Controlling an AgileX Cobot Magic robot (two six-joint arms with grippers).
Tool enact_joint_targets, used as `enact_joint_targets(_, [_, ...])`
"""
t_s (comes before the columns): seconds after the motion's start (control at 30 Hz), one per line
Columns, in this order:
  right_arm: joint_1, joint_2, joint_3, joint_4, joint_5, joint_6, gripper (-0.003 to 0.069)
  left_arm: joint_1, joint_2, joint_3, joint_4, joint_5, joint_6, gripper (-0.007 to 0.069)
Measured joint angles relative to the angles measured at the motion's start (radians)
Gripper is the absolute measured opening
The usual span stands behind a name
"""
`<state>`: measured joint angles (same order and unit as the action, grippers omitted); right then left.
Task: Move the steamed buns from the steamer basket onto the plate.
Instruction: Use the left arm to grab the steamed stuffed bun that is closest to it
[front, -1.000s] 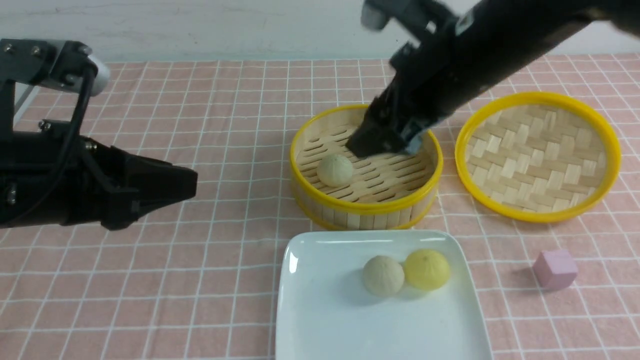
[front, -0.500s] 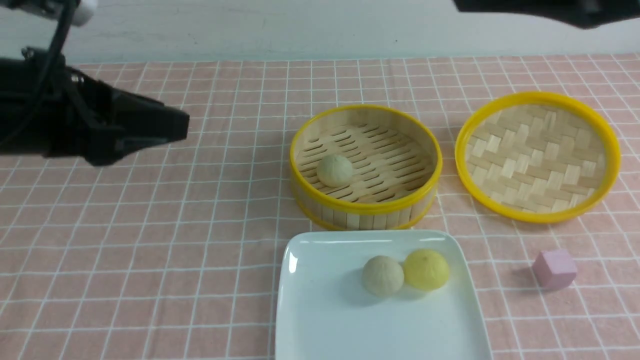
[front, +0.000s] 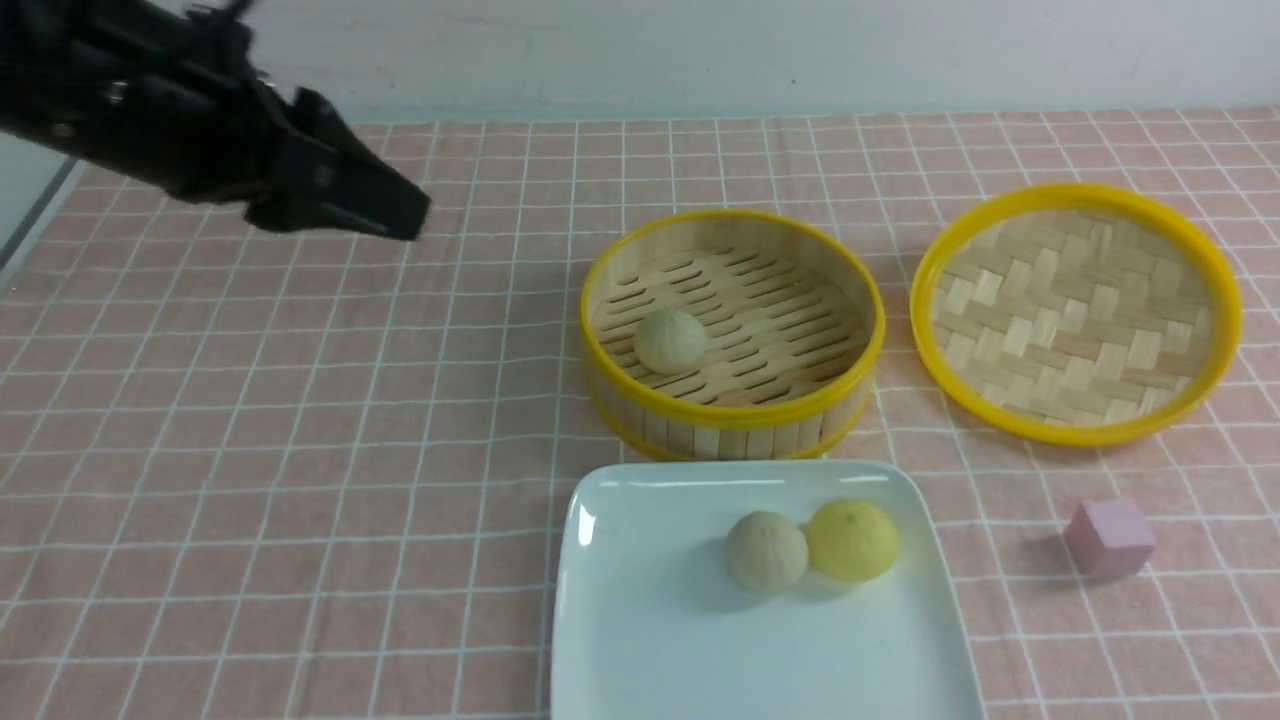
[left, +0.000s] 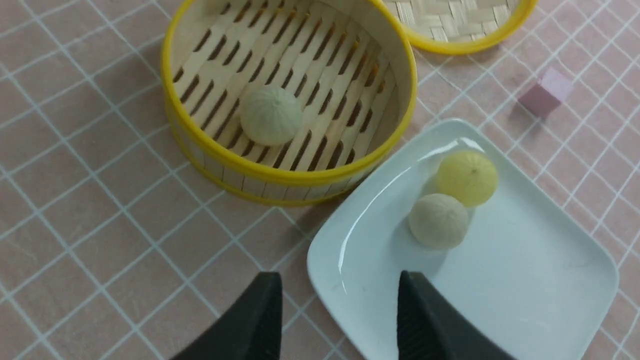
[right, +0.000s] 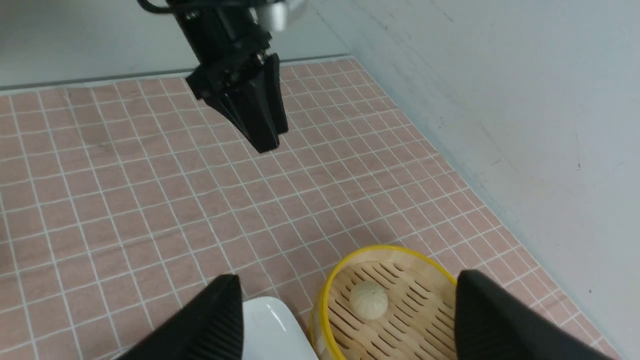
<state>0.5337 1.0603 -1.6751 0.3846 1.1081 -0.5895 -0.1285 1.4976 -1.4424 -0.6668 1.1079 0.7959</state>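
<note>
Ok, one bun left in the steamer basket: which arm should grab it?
Left, probably. The last bun lies on the robot's-left side of the steamer basket, and the left gripper hangs open on that side in the front view. The right gripper, open too, is out of that view, high above the basket.

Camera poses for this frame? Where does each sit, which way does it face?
Front: between the arms, facing forward over the table; left gripper shows upper left, no right arm.
Left wrist: above, looking down on basket and plate; own open fingers show.
Right wrist: high, looking down at basket and left gripper; own fingers wide apart.
All three share the basket's bun.
</note>
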Motion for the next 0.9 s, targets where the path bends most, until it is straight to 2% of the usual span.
enact_joint_targets(0.13, [0.000, 0.000, 0.000, -0.009, 0.013, 0.018, 0.0551, -0.118, 0.070, -0.020, 0.058, -0.120, -0.023, 0.0344])
enact_joint_targets(0.23, [0.000, 0.000, 0.000, -0.015, 0.036, 0.039, 0.0551, -0.216, 0.152, -0.026, 0.150, -0.298, -0.063, 0.0344])
enact_joint_targets(0.47, [0.000, 0.000, 0.000, -0.020, 0.084, 0.043, 0.0551, -0.311, 0.314, -0.028, 0.228, -0.558, -0.077, 0.0344])
enact_joint_targets(0.9, [0.000, 0.000, 0.000, -0.023, 0.143, 0.044, 0.0551, -0.325, 0.510, -0.087, 0.220, -0.623, -0.077, 0.0358])
